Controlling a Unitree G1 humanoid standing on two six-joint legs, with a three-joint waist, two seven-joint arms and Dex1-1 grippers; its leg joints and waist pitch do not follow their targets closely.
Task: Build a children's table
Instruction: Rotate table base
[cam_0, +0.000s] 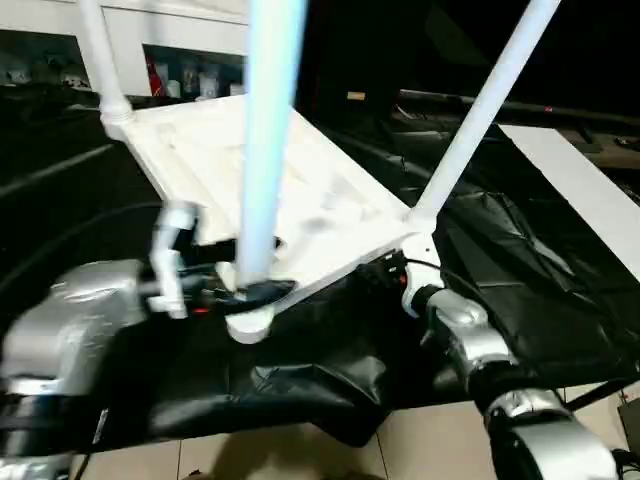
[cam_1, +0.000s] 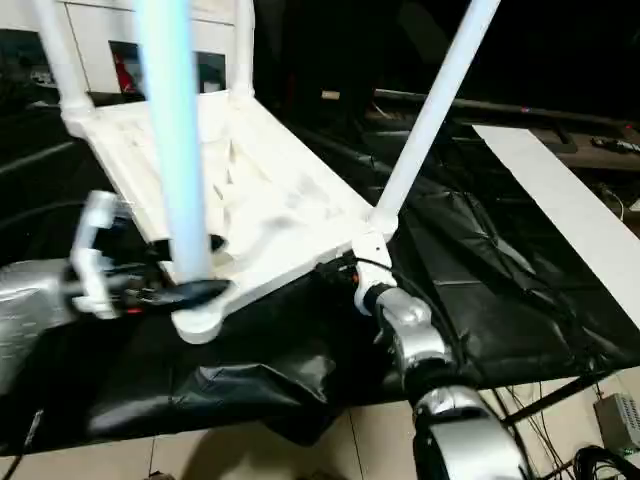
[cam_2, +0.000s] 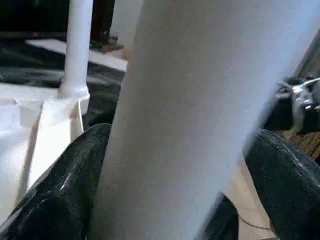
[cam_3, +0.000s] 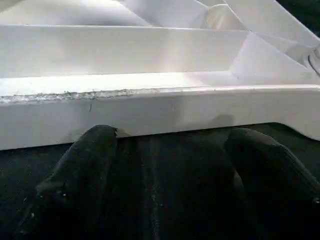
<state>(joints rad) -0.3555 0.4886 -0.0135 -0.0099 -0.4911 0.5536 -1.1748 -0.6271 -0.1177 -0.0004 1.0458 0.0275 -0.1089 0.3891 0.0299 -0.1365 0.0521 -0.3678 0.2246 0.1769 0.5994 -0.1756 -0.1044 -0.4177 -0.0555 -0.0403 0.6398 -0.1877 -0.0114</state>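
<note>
No text, label or number can be read anywhere.

Lab: black-draped bench (cam_0: 560, 330), white shelving (cam_0: 190, 40).

The white table top (cam_0: 290, 200) lies ribbed side up on the black-covered bench (cam_0: 520, 300), tilted, four legs standing in its corner sockets. The left gripper (cam_0: 255, 293) sits at the base of the near leg (cam_0: 268, 140), fingers either side. The right gripper (cam_0: 395, 272) is tucked under the top's edge, below the right leg (cam_0: 480, 115). A white board (cam_0: 590, 195) lies along the bench's right edge.
</note>
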